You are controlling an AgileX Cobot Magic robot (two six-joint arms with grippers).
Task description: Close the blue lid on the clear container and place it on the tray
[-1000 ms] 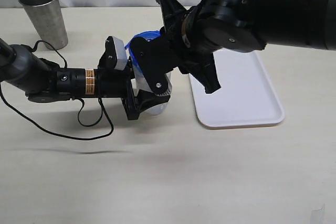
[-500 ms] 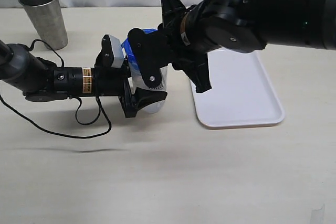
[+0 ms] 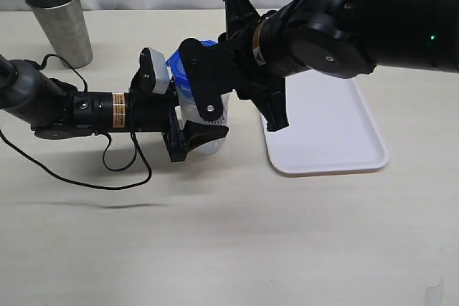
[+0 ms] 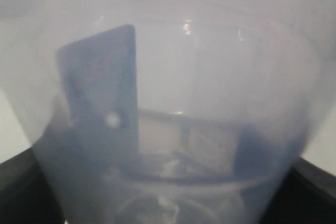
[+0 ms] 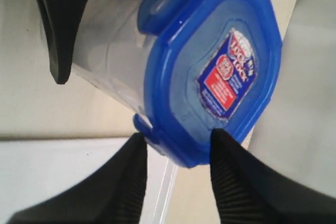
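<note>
Since one second ago, the right arm has drawn in closer over the blue lid [image 5: 210, 72], which sits on the mouth of the clear container [image 4: 168, 77], just beside the tray [image 3: 337, 141] and not yet on it. The left pincer [image 3: 193, 137] clamps the container body from the side, arm stretched low along the tabletop [image 3: 251, 234], bracing it. The right pincer [image 5: 178, 135] reaches from above, fingers spread astride the lid rim, gripping it, probably to press the flaps shut.

Identify small rounded-square translucent blue plastic lid [image 5: 178, 40] at black right gripper [image 5: 177, 138] tips by red, blue and white sticker [image 5: 227, 72]. Note tall clear plastic container [image 5: 107, 45] as colourless, unpatterned; flat rectangular plastic tray [image 3: 337, 134] as plain white.
</note>
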